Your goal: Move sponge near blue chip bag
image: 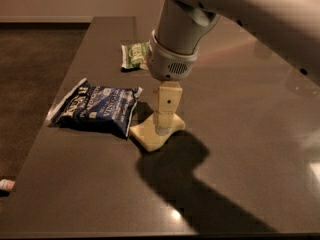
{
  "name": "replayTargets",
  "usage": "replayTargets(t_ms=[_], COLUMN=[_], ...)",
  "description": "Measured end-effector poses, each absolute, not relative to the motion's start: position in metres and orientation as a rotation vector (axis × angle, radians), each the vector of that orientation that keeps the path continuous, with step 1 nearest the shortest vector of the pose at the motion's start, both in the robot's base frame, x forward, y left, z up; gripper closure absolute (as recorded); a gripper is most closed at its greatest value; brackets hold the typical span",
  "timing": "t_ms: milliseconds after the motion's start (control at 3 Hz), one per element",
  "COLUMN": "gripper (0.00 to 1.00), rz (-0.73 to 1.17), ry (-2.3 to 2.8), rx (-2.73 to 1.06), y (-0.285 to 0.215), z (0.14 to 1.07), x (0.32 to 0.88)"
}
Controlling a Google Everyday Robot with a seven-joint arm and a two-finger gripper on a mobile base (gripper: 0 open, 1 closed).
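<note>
The pale yellow sponge (149,135) lies flat on the dark table (240,149), just off the right end of the blue chip bag (97,106), close to it or just touching. The bag is dark navy with white lettering and lies flat near the table's left edge. My gripper (163,126) points straight down from the grey wrist and hangs above the sponge, hiding part of it. The arm casts a broad shadow to the front right of the sponge.
A smaller green chip bag (134,55) lies further back on the table, behind my wrist. The table's left edge runs close by the blue bag, with dark floor beyond. A small white and red object (6,184) lies on the floor at the lower left.
</note>
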State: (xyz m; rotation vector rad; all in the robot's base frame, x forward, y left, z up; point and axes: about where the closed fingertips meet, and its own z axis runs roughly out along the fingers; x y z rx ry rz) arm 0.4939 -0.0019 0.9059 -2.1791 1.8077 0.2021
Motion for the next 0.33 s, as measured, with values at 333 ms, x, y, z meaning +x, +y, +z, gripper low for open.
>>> replayTargets(t_ms=[333], gripper=[0.00], rz=[0.202], ry=[1.808], rx=[-2.179], y=[-0.0019], z=[0.9059], x=[0.4938])
